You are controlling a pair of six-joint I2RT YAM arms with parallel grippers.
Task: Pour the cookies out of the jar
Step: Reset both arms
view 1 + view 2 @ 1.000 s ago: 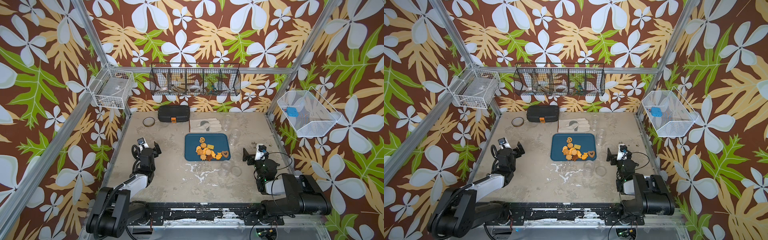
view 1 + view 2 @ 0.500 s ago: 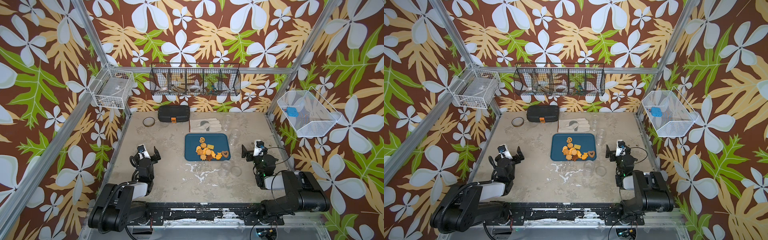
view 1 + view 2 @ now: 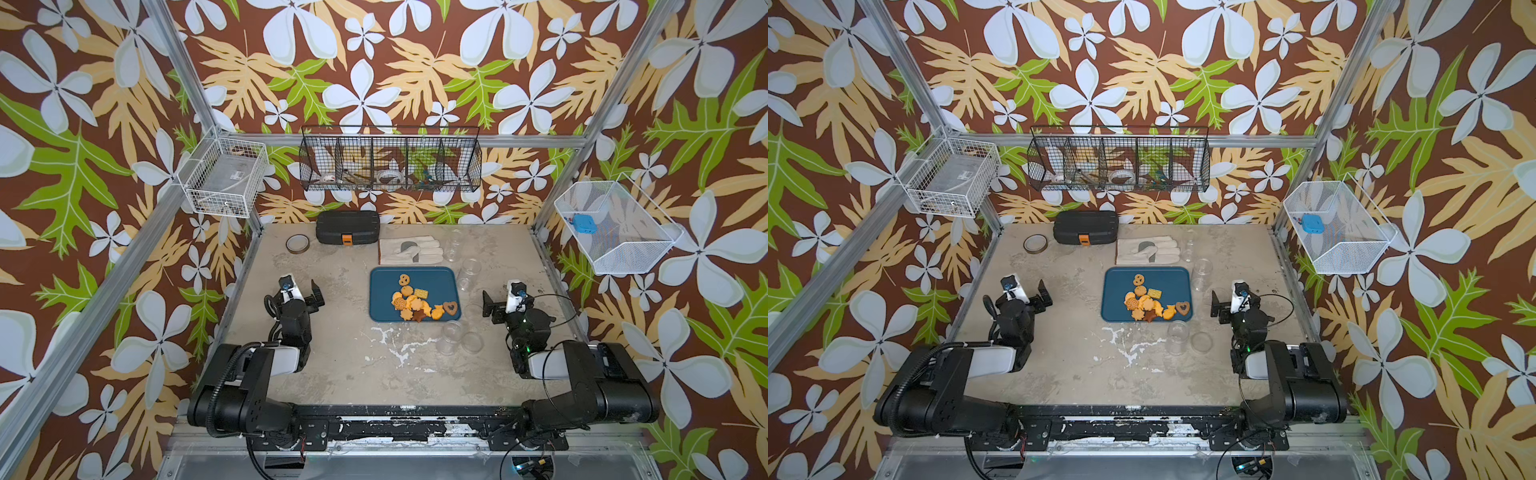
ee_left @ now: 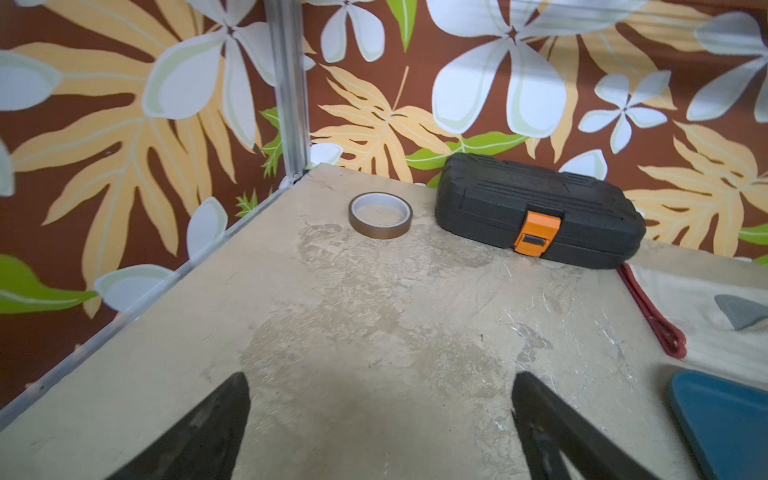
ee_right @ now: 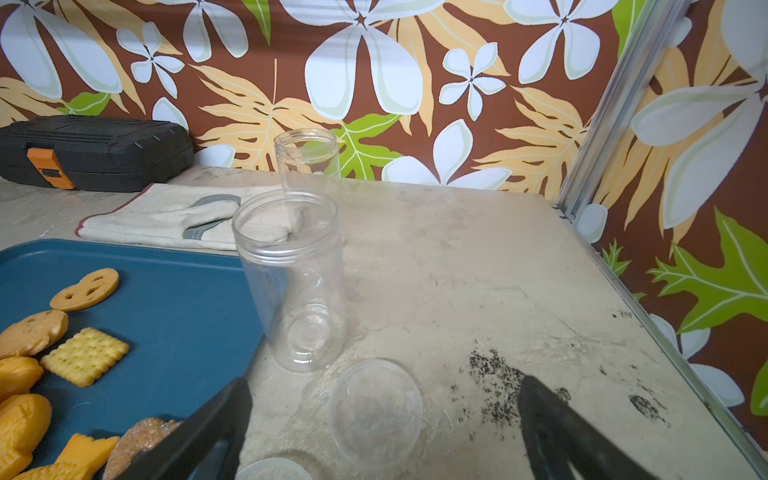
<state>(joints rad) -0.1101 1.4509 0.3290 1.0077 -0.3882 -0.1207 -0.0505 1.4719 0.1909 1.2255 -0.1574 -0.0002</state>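
Orange-brown cookies [image 3: 419, 305] heaped on blue tray [image 3: 386, 278], mid-frame | clear jar [image 5: 293, 286] empty, upright right of tray | left gripper [image 4: 380, 377], right gripper [image 5: 385, 381] agape, empty | pour judged done (next: just park arms clear).

About a dozen toy cookies [image 3: 413, 302], mostly orange-yellow with a brown heart and star, lie clustered on the near half of the blue tray [image 3: 384, 286], while the clear jar [image 5: 291, 282] stands upright, empty and lidless, just beside the tray's right edge.
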